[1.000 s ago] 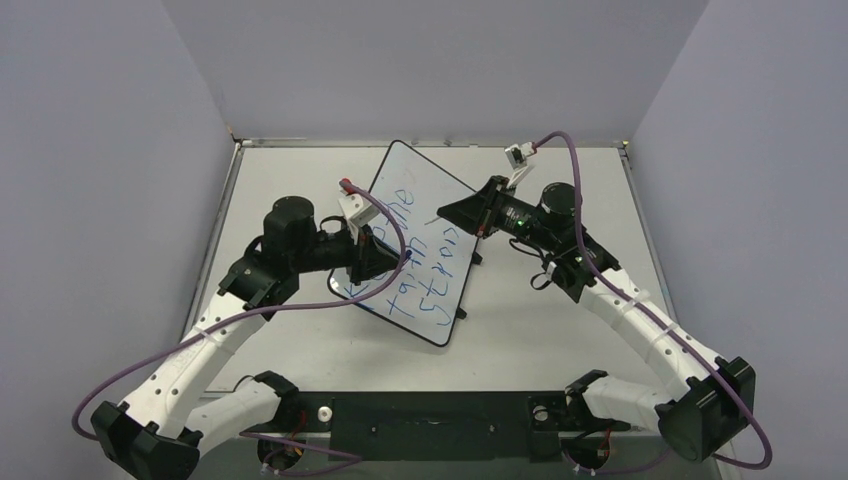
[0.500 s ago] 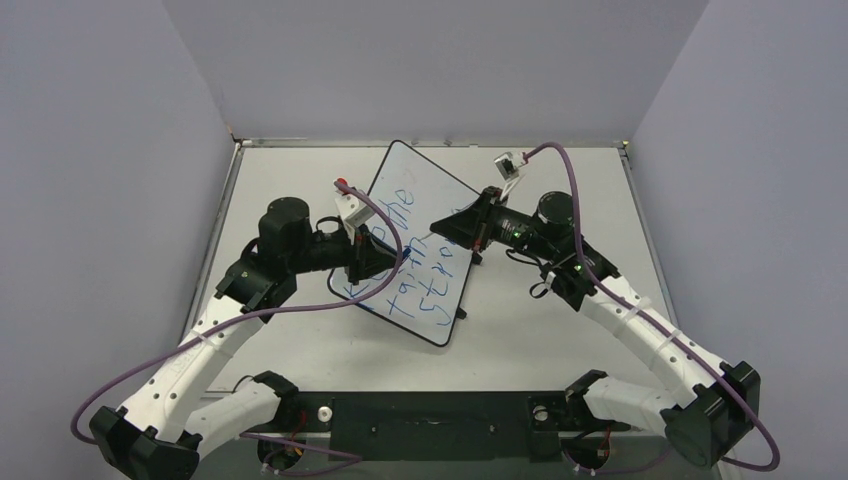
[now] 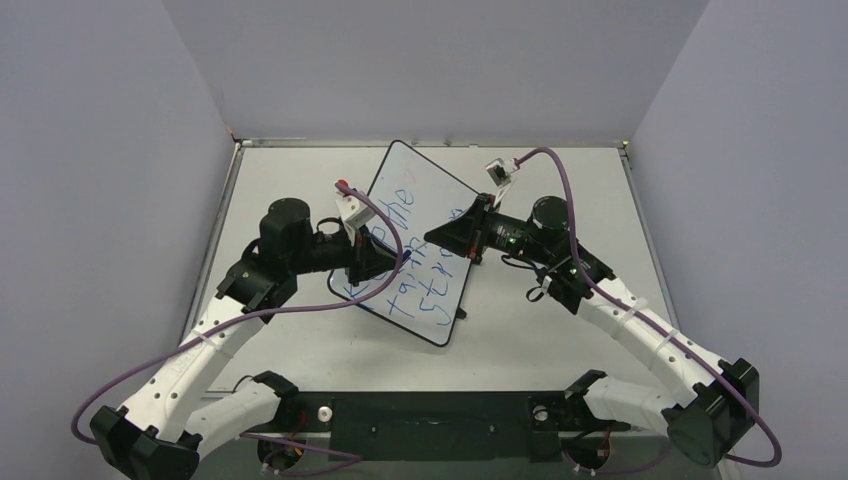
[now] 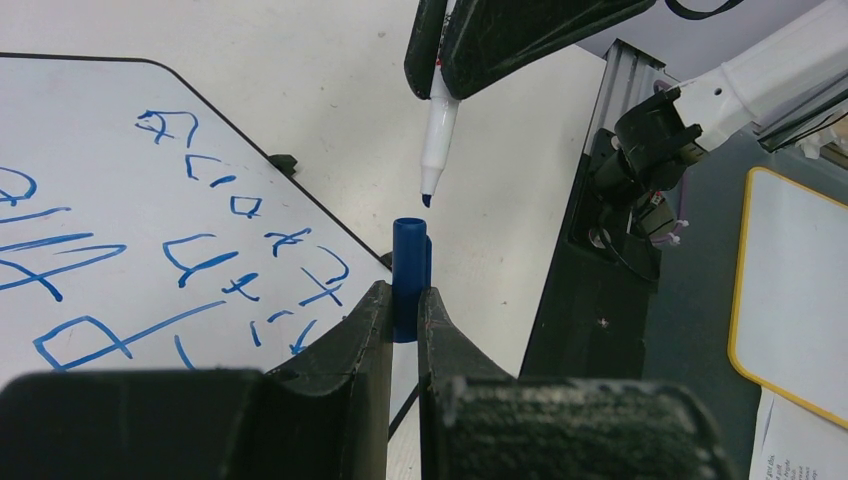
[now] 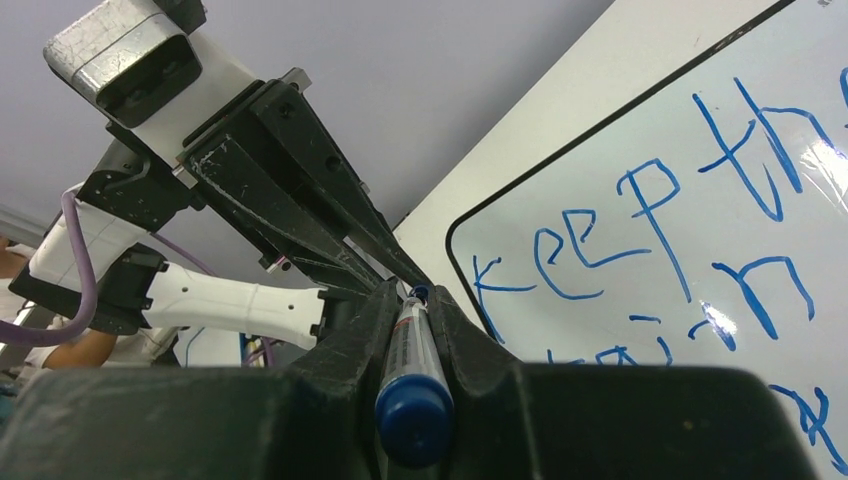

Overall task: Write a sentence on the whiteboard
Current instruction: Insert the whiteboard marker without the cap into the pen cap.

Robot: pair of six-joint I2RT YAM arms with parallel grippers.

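Whiteboard (image 3: pixel 428 172) lies on the worktop (image 3: pixel 300 180), sentence (image 3: pixel 410 290) seemingly finished. Left tool (image 4: pixel 403 300) pinches the cap (image 4: pixel 410 245); beyond, right tool (image 5: pixel 412 305) pinches the marker (image 4: pixel 437 140), tip just above the cap's mouth. Capping seems in hand; next needs a straight push.

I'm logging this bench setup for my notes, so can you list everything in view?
whiteboard: one, white with black rim, lying skewed mid-table
sentence: one, blue, handwritten across the whiteboard
marker: one, white body, blue end, uncapped, tip near the cap's mouth
cap: one, blue, apart from the marker
table: one, pale grey
small board: one, white, yellow rim, beyond the table's edge
left gripper: one, black, shut on the cap
right gripper: one, black, shut on the marker
left arm, right arm: two, white and black, near edge
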